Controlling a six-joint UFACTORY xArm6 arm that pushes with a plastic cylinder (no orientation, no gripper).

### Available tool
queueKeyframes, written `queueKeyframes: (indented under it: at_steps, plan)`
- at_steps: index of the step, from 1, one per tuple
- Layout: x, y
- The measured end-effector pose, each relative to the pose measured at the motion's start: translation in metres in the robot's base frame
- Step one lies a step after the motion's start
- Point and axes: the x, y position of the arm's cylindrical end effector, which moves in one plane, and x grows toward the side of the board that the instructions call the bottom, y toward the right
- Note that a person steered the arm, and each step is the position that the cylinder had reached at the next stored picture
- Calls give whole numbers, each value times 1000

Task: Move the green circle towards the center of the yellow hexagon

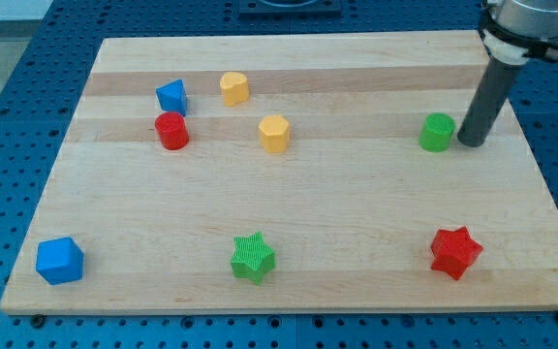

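Standing upright, smooth green circle (437,132)

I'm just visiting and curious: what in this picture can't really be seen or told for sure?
- Whether my tip touches the green circle: they sit too close at the view's right to tell.
- The arm above the rod: cut off by the view's top edge.
- Which yellow block is the hexagon, or: too small.
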Motion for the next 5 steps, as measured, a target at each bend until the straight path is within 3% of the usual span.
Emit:
queueKeyframes:
  at_steps: [5]
  plan:
    - [-7, -119]
